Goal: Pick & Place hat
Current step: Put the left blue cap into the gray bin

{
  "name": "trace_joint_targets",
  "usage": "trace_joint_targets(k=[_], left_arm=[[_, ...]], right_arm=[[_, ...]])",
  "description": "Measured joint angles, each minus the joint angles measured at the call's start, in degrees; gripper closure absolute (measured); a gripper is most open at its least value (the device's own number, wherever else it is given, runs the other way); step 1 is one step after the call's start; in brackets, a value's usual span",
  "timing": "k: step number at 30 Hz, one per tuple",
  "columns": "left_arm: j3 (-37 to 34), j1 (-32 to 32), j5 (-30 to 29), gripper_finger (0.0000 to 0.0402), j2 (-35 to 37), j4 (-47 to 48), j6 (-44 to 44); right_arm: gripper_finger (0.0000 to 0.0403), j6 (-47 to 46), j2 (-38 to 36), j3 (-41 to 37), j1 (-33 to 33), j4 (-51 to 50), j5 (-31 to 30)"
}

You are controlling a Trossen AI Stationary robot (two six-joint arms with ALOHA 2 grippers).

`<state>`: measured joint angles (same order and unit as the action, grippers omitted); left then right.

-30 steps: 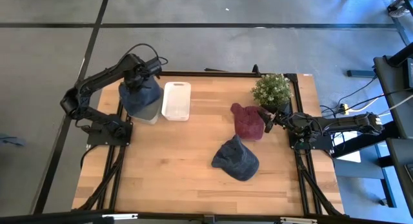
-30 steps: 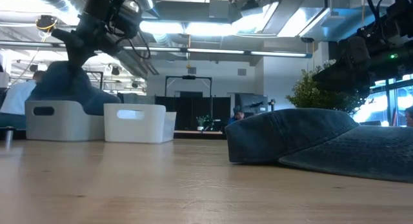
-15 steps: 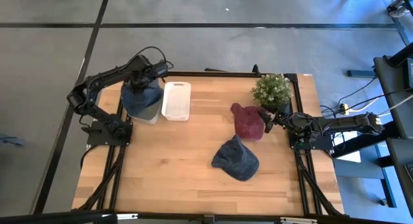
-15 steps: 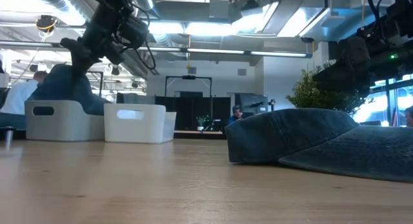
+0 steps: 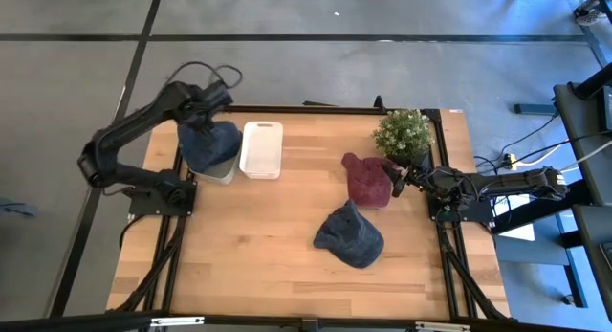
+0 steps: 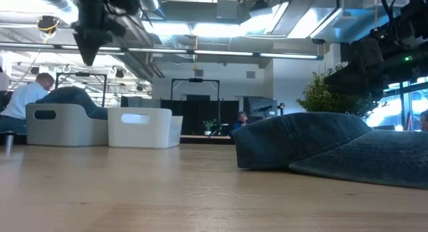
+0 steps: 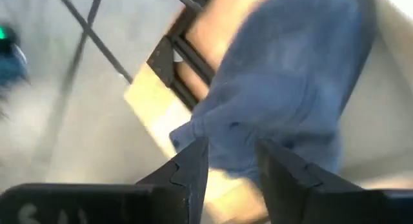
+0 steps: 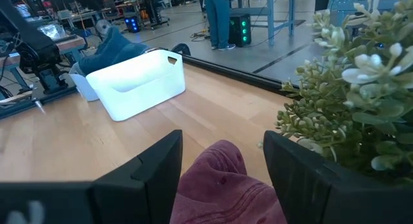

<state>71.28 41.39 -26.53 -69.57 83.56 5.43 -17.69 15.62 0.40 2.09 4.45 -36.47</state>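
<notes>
A blue hat (image 5: 210,143) lies in the white bin (image 5: 222,171) at the table's far left, its crown showing above the bin's rim (image 6: 70,96). My left gripper (image 7: 232,164) hangs open above it (image 6: 89,48), with nothing between the fingers. A maroon hat (image 5: 367,179) and a blue denim hat (image 5: 348,236) lie flat on the table. My right gripper (image 5: 397,179) stands open at the maroon hat's right edge (image 8: 222,185), one finger on either side.
A second white bin (image 5: 261,148) stands just right of the first. A potted plant (image 5: 404,133) stands at the far right, close behind my right gripper. Bare wood lies along the near and left parts of the table (image 5: 229,246). A person (image 6: 23,98) sits beyond the table.
My left gripper has let go of the blue hat and risen well above the bin, drifting toward the table's far left. The hat, held up above the bin a second ago, has sunk into it; only its crown stands above the rim.
</notes>
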Motion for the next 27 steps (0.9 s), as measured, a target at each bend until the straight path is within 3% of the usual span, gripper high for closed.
trace_joint_targets(k=[4, 13, 17, 22, 27], left_arm=[[-0.93, -0.15, 5.39, 0.0259, 5.92, 0.09, 11.13], [-12.42, -0.48, 3.96, 0.0240, 19.19, 0.37, 30.57], [-18.29, -0.48, 2.86, 0.0235, 22.32, -0.20, 34.56], [-24.39, -0.46, -2.91, 0.0233, 23.39, -3.05, 37.86], [-29.18, -0.42, -3.83, 0.0232, 23.23, -8.03, 39.54]], right_arm=[[0.0185, -0.02, 0.00, 0.01, 0.00, 0.01, 0.00], [0.0185, -0.03, 0.00, 0.00, 0.01, 0.01, 0.02], [0.0185, -0.04, 0.00, 0.01, 0.00, 0.00, 0.02], [0.0185, -0.28, 0.00, 0.01, -0.01, 0.02, 0.02], [0.0185, -0.31, 0.00, 0.01, 0.00, 0.00, 0.02]])
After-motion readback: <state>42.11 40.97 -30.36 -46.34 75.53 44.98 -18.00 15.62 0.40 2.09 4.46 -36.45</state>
